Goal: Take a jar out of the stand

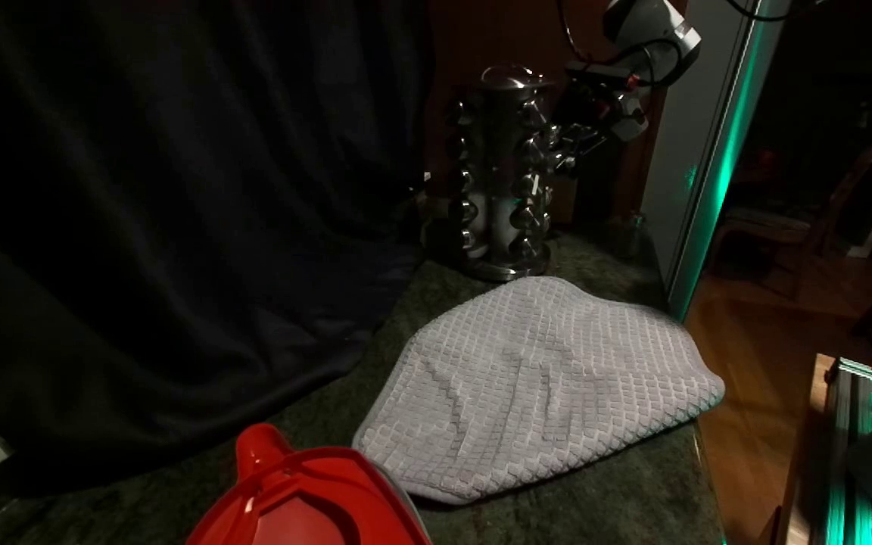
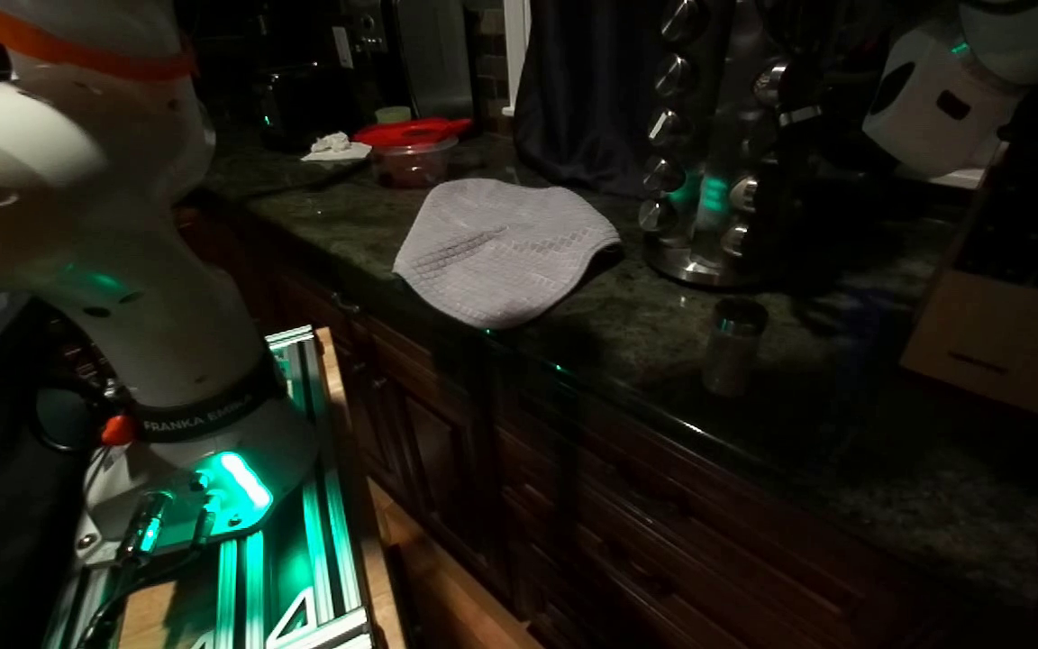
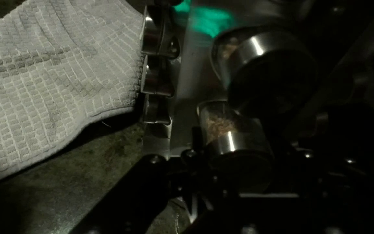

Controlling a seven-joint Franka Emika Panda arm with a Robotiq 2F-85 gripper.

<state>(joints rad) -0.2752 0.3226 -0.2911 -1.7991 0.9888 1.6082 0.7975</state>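
Wrist view, tool (image 3: 243,148) at jar (image 3: 234,140) in stand (image 3: 187,112)

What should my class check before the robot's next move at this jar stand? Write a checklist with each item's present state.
1. Stand upright: ok in both exterior views.
2. Grey cloth apart from the base: ok, a gap shows.
3. Jar at the end effector has its cap on: ok.
4. Grip on that jar: cannot tell, wrist view too dark.
5. Counter without stray jars: not ok, a lone jar stands near its edge.
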